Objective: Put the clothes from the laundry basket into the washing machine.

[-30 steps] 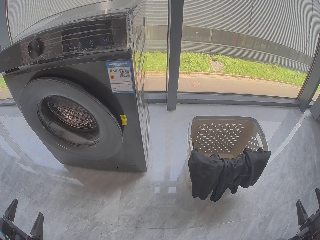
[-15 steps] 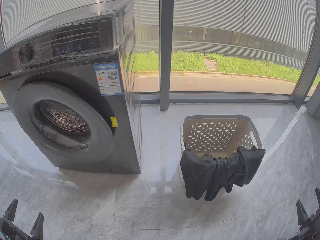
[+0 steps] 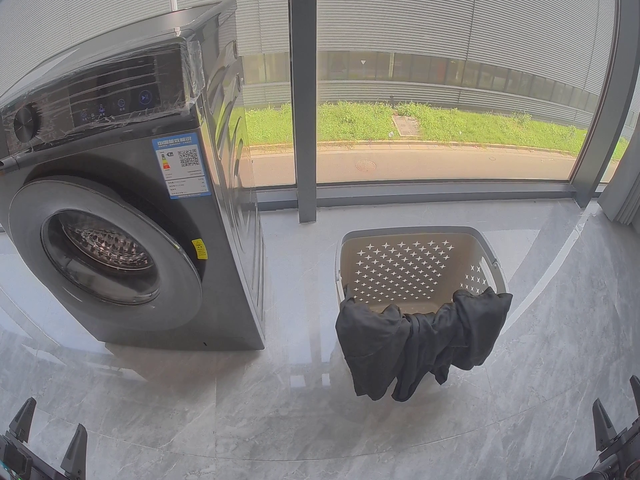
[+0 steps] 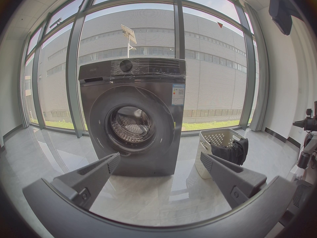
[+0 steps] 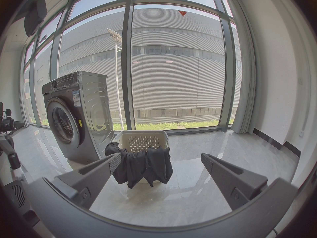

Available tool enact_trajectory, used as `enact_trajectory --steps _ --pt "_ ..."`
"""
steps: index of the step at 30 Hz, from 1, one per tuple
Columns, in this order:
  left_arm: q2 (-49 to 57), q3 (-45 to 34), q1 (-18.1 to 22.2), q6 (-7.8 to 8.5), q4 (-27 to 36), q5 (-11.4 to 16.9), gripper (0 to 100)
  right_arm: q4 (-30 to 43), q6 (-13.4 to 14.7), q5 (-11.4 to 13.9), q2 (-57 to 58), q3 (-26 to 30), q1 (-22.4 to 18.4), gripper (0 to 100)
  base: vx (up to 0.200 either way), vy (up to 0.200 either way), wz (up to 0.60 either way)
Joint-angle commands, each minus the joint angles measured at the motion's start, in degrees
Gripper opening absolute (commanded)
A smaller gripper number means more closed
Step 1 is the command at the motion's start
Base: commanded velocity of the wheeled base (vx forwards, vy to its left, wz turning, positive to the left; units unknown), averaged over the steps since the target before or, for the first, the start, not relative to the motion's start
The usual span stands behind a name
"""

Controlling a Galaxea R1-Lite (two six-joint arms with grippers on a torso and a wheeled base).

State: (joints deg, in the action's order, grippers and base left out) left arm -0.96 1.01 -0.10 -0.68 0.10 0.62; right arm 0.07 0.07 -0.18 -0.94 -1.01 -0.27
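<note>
Dark clothes (image 3: 420, 348) drape along the laundry basket's (image 3: 415, 232) near rim. The right gripper (image 3: 620, 408), jaws apart, sits nearer the basket than the left gripper (image 3: 55, 416), likewise apart and empty.

You've got the grey washing machine (image 3: 133, 188) at left on the marble floor (image 3: 300, 421), with the laundry basket (image 3: 417, 233) to its right, apart from it. Dark clothes (image 3: 420, 341) hang over the basket's near rim, down the outside. Left gripper (image 3: 55, 416) and right gripper (image 3: 617, 395) sit at the bottom corners, fingers spread.
</note>
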Motion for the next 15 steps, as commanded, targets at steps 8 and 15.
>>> enact_trajectory --steps 8,15 --pt "1.0 -0.9 0.0 -0.02 0.0 0.0 100 0.0 0.0 0.0 0.7 1.0 0.0 100 0.0 -0.2 0.0" --pt "1.0 -0.9 0.0 -0.02 0.0 0.0 100 0.0 0.0 0.0 0.7 1.0 0.0 100 0.0 -0.2 0.0"
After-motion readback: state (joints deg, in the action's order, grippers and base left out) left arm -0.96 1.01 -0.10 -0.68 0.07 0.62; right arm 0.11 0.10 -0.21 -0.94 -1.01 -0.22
